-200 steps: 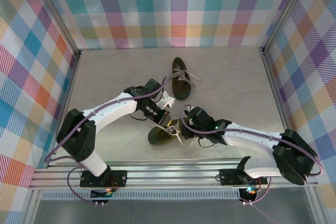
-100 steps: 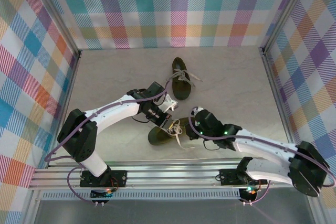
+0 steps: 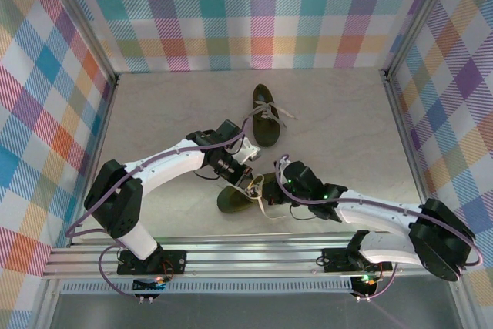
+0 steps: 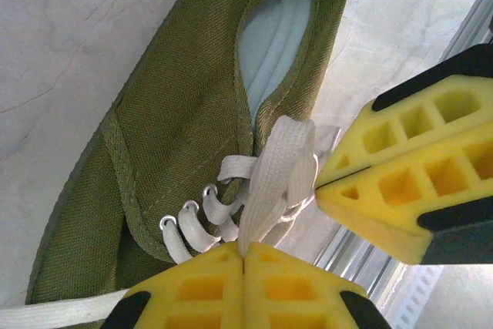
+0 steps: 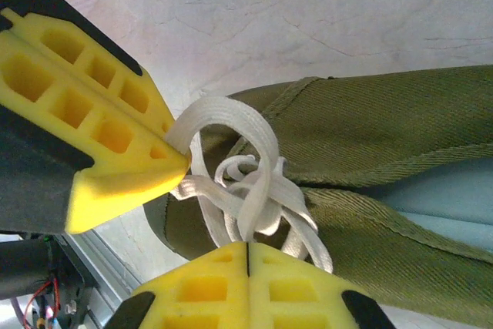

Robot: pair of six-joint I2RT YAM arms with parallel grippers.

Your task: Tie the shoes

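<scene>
While low, both tools (image 4: 243,256) (image 5: 248,246) at laces (image 4: 266,182)

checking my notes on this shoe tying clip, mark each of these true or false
1. The left end effector is shut on a lace of the near shoe. True.
2. The right end effector hangs open above the far shoe. False: it is shut on a lace of the near shoe, close to the left one.
3. The far shoe is gripped by one arm. False: it lies on the table, apart from both arms.
4. Both shoes are olive green with pale laces. True.
</scene>
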